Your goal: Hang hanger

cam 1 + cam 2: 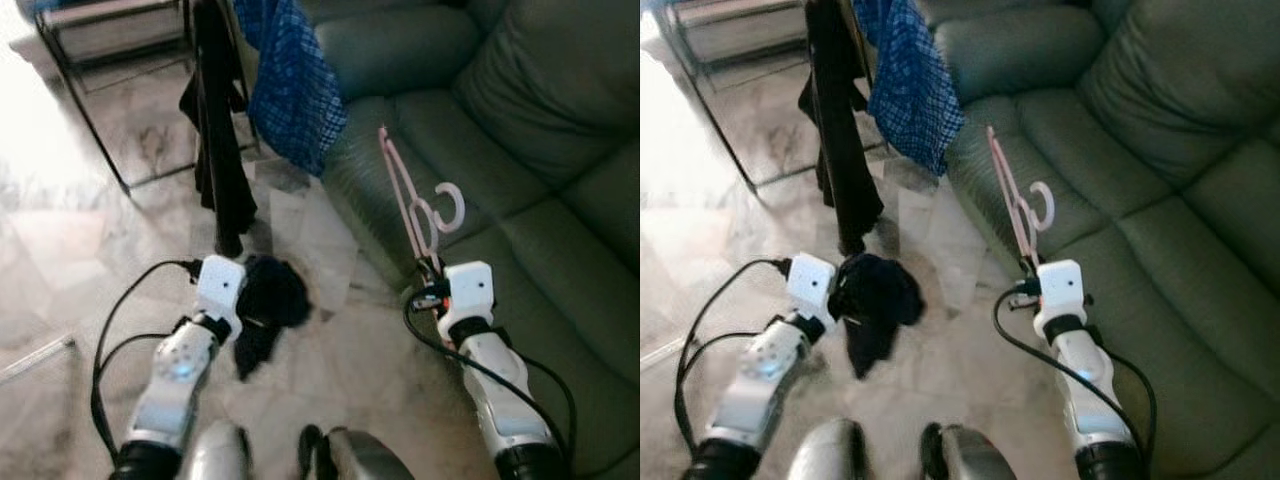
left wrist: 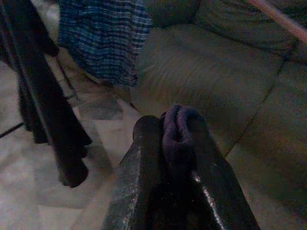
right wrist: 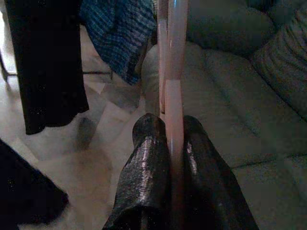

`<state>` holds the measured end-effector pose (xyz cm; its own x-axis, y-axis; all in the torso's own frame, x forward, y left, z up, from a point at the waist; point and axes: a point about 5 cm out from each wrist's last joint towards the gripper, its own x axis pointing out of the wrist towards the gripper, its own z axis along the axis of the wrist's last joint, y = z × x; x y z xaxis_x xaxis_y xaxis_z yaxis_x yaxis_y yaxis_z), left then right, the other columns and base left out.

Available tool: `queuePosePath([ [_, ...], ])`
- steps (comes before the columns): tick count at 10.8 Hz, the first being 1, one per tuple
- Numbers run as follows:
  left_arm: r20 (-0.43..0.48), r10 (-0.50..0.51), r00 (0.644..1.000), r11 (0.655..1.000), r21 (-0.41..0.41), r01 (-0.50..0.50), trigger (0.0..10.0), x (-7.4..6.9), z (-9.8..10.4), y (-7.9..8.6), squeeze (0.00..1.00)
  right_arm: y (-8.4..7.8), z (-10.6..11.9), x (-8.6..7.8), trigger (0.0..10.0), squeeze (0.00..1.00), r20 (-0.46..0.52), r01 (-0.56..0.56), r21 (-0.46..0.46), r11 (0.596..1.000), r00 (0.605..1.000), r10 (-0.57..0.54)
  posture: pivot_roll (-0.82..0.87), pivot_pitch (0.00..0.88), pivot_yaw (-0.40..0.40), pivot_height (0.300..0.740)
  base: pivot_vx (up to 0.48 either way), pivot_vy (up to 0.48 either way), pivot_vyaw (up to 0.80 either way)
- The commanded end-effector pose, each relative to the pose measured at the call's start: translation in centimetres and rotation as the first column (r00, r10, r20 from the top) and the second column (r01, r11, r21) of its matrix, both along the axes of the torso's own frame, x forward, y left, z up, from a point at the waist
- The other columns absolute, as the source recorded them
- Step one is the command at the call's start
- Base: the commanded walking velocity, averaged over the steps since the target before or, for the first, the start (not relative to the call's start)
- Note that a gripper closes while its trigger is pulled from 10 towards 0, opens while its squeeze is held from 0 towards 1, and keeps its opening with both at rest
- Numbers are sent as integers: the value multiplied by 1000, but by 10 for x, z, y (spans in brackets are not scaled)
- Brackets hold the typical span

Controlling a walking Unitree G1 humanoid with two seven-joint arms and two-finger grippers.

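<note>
since the job was hanging the hanger, the right hand was clenched on the pink hanger at its low end, holding it upright over the front edge of the sofa seat; the hook curled out to the right near the top of the grip. in the right wrist view the pink bar ran straight up between both black fingers, so the hold looked firm, likely kept vertical to keep the hook free for a rail.

left hand was shut on a dark cloth, bunched and hanging over the floor; left wrist view showed a dark fold pinched between its fingers. probably the garment meant for the hanger, can't confirm.

around: green sofa on the right, marble floor under both arms. a metal rack stood ahead toward the far left, with a black garment and a blue checked cloth draped from it.

in the way: those two hanging pieces sat between the hanger and the rack, and the blue one touched the sofa arm. rail space not visible, so can't tell where a hook would fit.
</note>
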<state>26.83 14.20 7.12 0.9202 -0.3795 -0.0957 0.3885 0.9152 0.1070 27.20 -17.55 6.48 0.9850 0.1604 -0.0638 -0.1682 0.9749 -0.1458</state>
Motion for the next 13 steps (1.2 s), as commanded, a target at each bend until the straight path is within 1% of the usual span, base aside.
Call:
queuePosePath([
  [1, 22, -20, 1000, 1000, -17, 20, 10000, 0, 5, -6, 0, -7, -3, -3, 10000, 0, -12, 19, -12, 1000, 1000, -19, 20, 180, -82, 740, 0, -379, 0],
  [4, 23, -21, 1000, 1000, -17, 21, 10000, 0, 5, -5, 0, -8, -3, -3, 10000, 0, -15, 17, -18, 1000, 1000, -17, 20, 179, -84, 740, 0, -382, 0],
  [5, 20, -13, 1000, 999, -42, 14, 10000, 0, 5, -6, 0, -8, -3, -3, 10000, 0, -16, 17, -20, 1000, 1000, -18, 21, 178, -85, 740, 0, 0, 0],
  [6, 21, 0, 1000, 1000, -27, 0, 10000, 1, 5, -5, 0, -8, -4, -2, 10000, 0, -18, 17, -20, 1000, 1000, -17, 21, 178, -85, 740, 0, 0, 0],
  [8, 24, 6, 1000, 1000, -25, -5, 10000, 2, 6, -3, 0, -7, -4, -2, 10000, 0, -19, 16, -19, 1000, 1000, -16, 23, 174, -85, 740, 0, 0, 0],
  [11, 18, 18, 1000, 999, -36, -18, 10000, 3, 6, -2, 0, -7, -4, -1, 10000, 0, -19, 17, -22, 1000, 1000, -17, 23, 174, -85, 740, 0, 0, -800],
  [13, 20, 16, 1000, 999, -37, -15, 10000, 3, 7, -2, 0, -7, -4, -1, 10000, 0, -17, 15, -19, 1000, 1000, -16, 23, 174, -84, 740, 0, 381, -800],
])
